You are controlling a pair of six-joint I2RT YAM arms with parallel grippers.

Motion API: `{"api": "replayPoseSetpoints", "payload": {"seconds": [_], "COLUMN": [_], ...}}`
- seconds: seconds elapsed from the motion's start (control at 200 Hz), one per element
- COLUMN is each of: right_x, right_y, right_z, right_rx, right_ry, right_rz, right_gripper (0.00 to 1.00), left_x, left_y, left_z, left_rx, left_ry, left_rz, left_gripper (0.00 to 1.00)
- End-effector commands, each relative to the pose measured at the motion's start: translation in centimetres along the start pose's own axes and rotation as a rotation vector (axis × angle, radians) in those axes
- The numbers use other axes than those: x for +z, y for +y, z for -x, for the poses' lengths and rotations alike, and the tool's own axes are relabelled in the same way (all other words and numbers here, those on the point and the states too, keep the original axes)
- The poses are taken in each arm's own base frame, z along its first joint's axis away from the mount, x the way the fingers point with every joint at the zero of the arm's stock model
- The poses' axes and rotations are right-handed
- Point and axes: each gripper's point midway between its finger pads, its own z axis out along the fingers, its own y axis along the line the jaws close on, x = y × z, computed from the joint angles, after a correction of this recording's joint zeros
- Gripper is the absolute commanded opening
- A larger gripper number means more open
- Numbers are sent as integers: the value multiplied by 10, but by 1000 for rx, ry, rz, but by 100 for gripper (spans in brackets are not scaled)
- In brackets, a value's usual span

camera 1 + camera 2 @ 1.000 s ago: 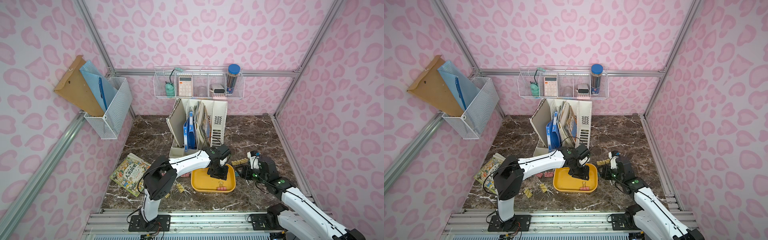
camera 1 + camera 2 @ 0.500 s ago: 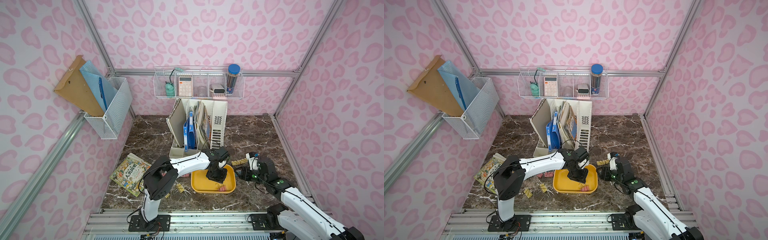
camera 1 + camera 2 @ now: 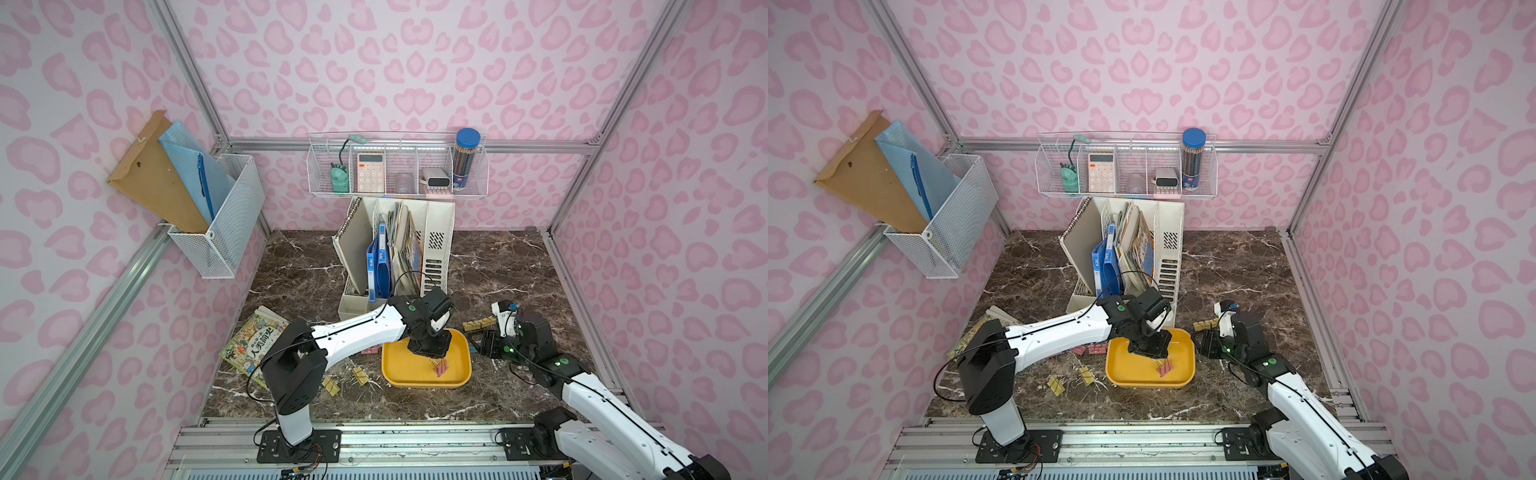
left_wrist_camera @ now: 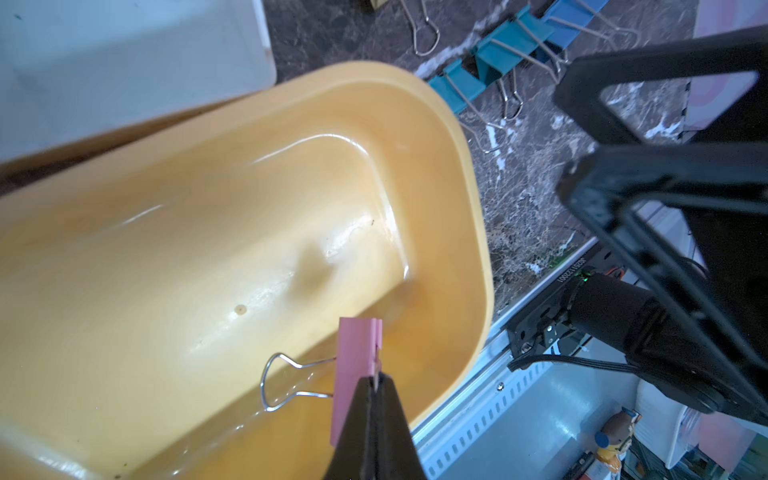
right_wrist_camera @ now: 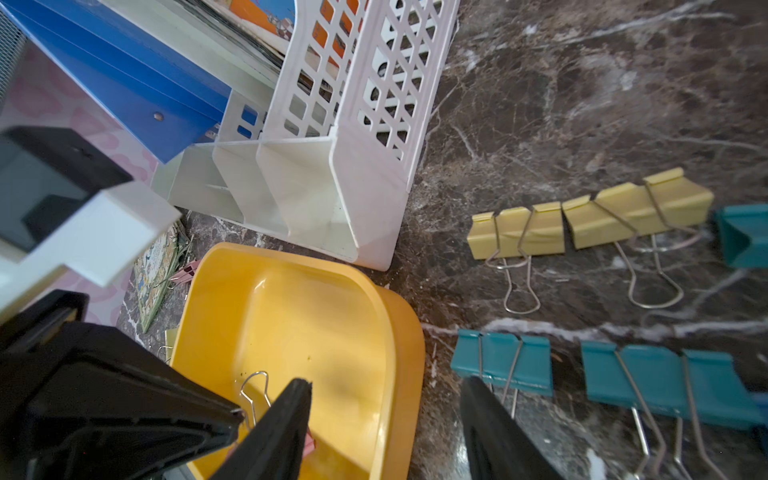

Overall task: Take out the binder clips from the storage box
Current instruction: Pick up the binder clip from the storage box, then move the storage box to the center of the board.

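Pinching the likely light, stiff, slippery pink clip by its body, left claw clamped; right claw gapes empty.

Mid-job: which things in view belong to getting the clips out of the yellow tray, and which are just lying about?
Job: storage box; pink binder clip pinched in the shut left gripper; yellow binder clips and teal binder clips out on the marble; open right gripper.
Lying about: file organiser; picture book; wall baskets; calculator.
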Motion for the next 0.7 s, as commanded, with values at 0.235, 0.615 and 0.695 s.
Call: {"api": "replayPoseSetpoints", "payload": {"seconds": [0.235,0.615,0.695], "right_x": [-2,-5,-5], "right_y": [10,18,21], "right_z": [3,8,10], "right_rx": [27,38,43], "right_ry": [-6,-47,-56], "right_rz": [31,42,51], "right_gripper": [61,62,62], "left_x": [-70,-124,-124], "left_y": [5,59,70], "left_z": [11,-46,-60], "left_rx": [-111,-248,-248], "left_ry": [-353,-529,-503], "left_rz": [-56,-40,-9], "left_gripper": [0,0,0]}}
